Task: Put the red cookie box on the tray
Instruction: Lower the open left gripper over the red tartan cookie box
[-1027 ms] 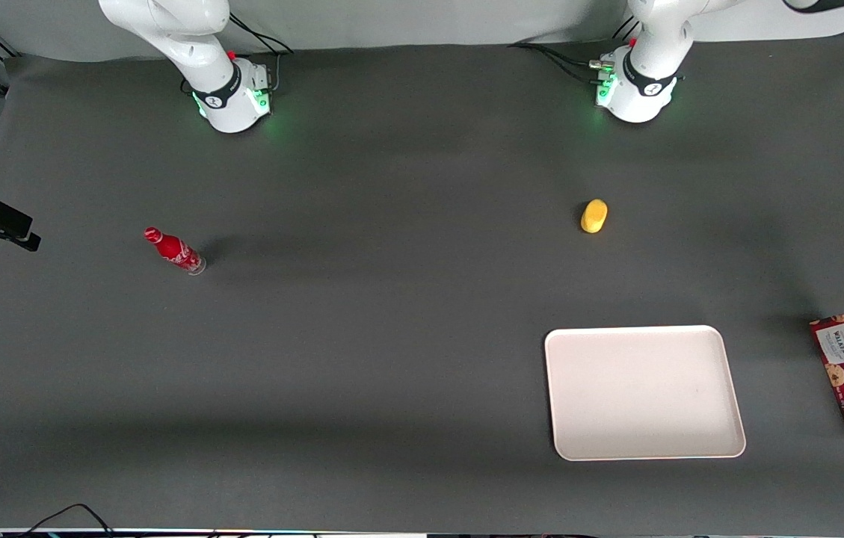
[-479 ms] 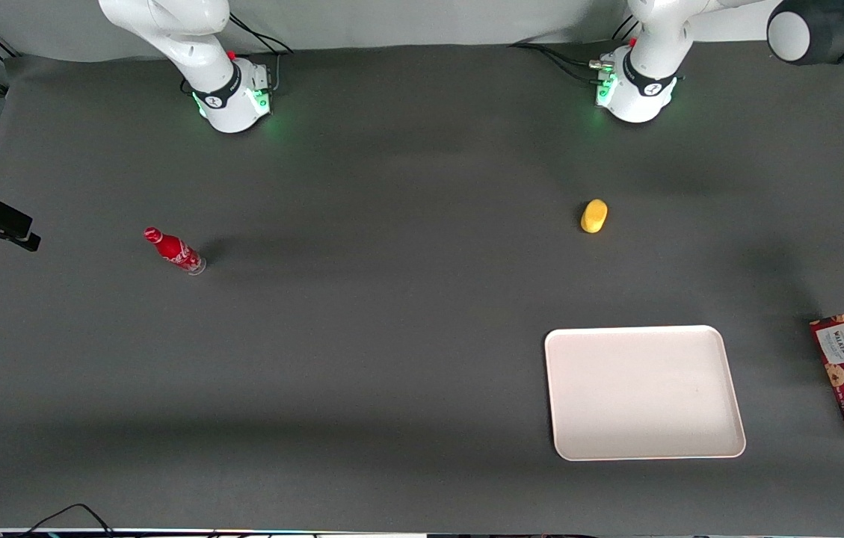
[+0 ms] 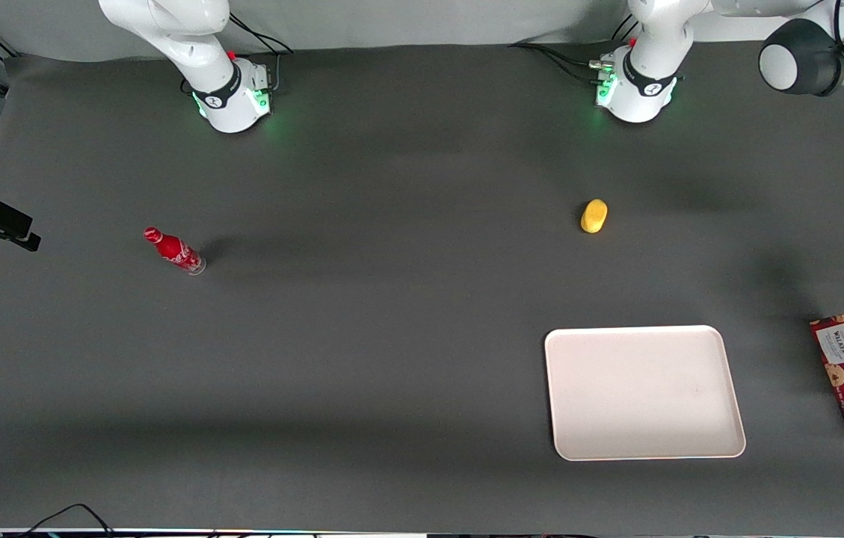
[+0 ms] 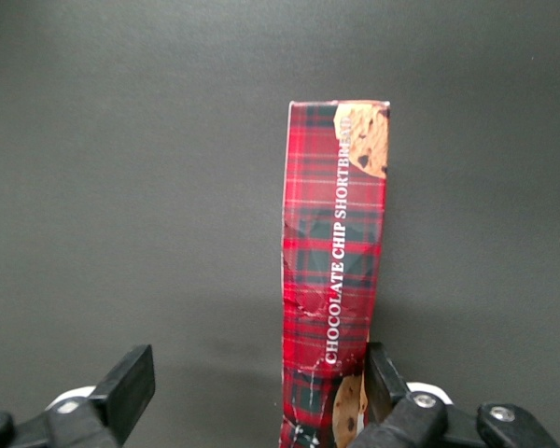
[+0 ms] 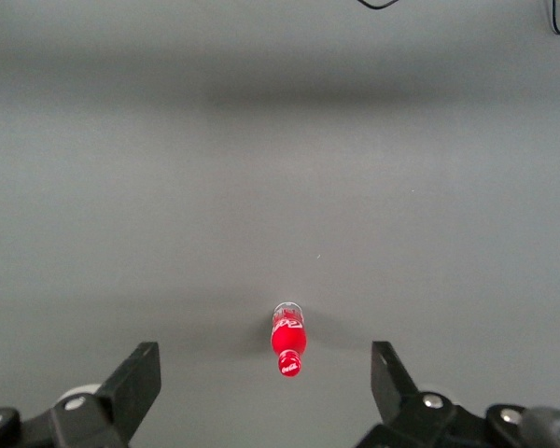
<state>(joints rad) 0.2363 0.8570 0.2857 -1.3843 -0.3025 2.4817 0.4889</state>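
Left gripper [image 4: 252, 392] is over the red cookie box [image 4: 334, 280], fingers spread wide, nothing held. Box is off-centre: it sits against one finger [image 4: 385, 378], the other well clear. Box long axis runs straight away from the wrist, across the jaw gap. Box lies at the working arm's table edge, tray [image 3: 642, 390] nearby toward centre.
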